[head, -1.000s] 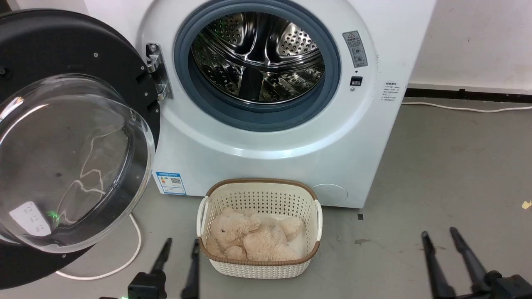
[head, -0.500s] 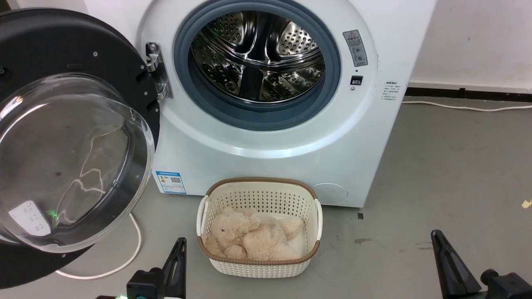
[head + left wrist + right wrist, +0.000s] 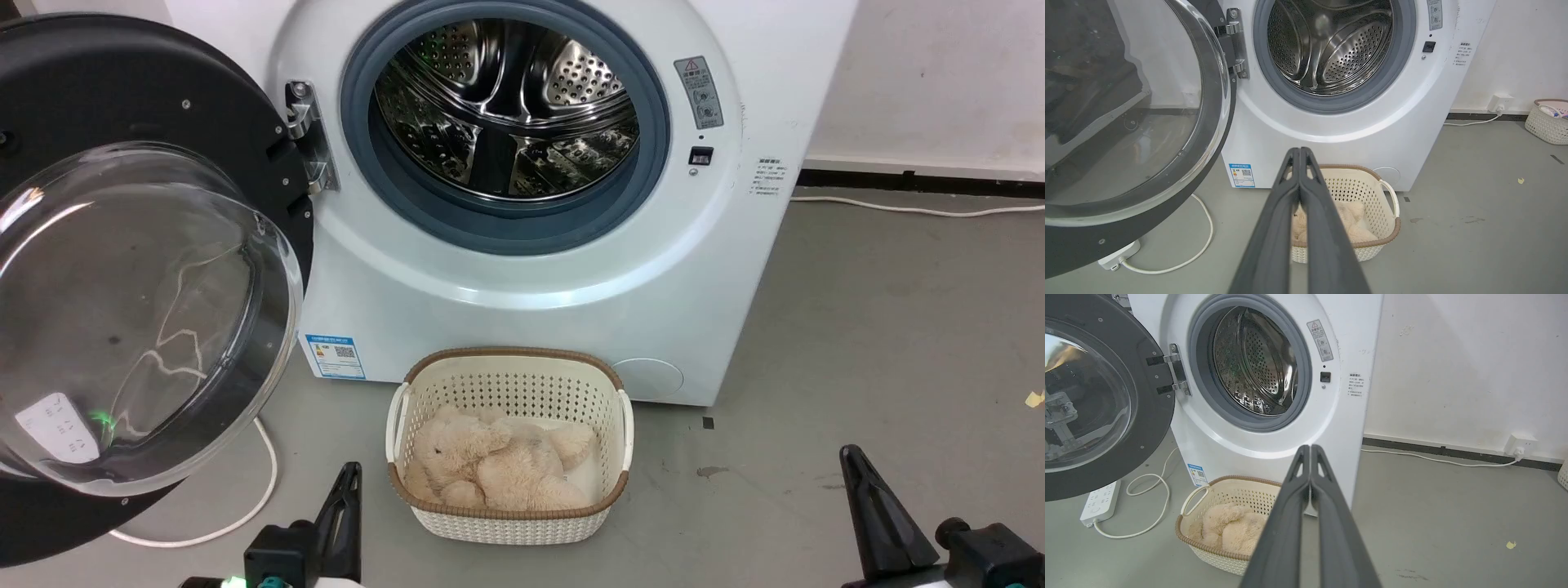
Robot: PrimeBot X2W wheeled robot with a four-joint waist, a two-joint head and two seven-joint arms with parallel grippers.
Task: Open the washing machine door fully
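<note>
The white washing machine (image 3: 539, 278) (image 3: 1331, 118) (image 3: 1274, 433) faces me with its steel drum exposed. Its round black door (image 3: 90, 90) (image 3: 1143, 212) (image 3: 1147, 428), with the bulging glass window, is swung wide to the left on its metal hinge (image 3: 306, 135). My left gripper (image 3: 349, 478) (image 3: 1300, 152) is low at the bottom left, fingers pressed together and holding nothing, right of the door and apart from it. My right gripper (image 3: 853, 461) (image 3: 1310, 449) is low at the bottom right, also shut and empty, far from the door.
A cream basket (image 3: 510, 527) with a beige plush bear (image 3: 490, 465) stands on the grey floor before the machine. A white cable (image 3: 245, 514) and power strip (image 3: 1100, 502) lie under the door. Another basket (image 3: 1547, 122) sits by the wall at right.
Both grippers went from open to shut and stayed near the bottom edge. The door stays in the same place.
</note>
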